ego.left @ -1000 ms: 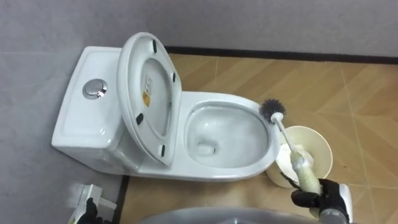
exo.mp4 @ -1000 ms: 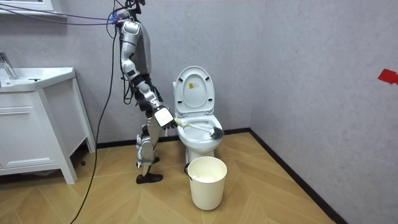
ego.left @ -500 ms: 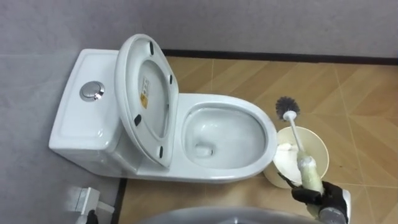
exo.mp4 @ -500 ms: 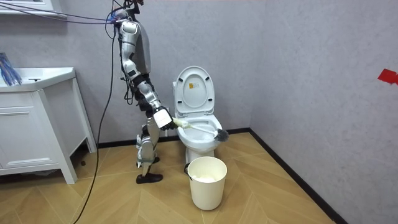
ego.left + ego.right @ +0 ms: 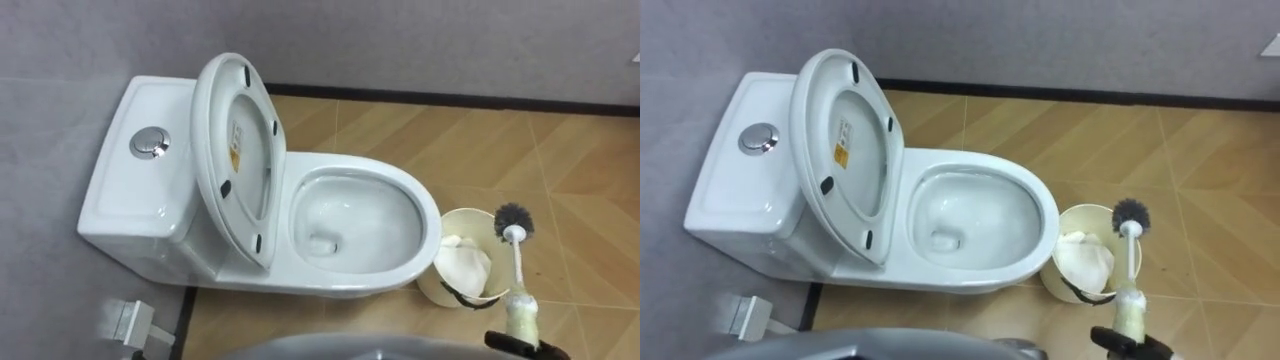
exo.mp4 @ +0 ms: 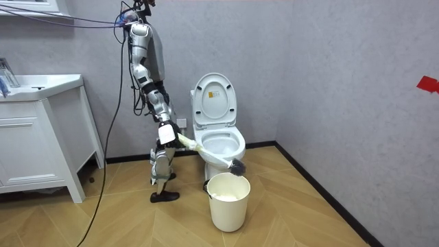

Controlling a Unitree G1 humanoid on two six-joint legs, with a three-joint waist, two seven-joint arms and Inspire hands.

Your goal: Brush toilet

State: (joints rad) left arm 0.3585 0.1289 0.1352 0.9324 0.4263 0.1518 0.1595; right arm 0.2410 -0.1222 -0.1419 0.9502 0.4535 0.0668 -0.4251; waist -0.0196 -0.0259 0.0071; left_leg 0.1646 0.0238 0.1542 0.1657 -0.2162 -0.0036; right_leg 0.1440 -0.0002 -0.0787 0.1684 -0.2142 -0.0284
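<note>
A low swing toward the toilet (image 5: 350, 282) bowl could clip its rim or the bucket (image 5: 430, 288), or drip on the floor (image 5: 400, 120). The toilet brush (image 5: 517, 265) bristles hang at the bucket's rim, at the bowl's 4 o'clock. The right robot hand (image 5: 518, 345) is clenched round the handle at the eye view's 5 o'clock, forearm angled down.

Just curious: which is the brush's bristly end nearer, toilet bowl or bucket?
The bucket: the brush bristles sit by its rim, clear of the toilet bowl.
</note>
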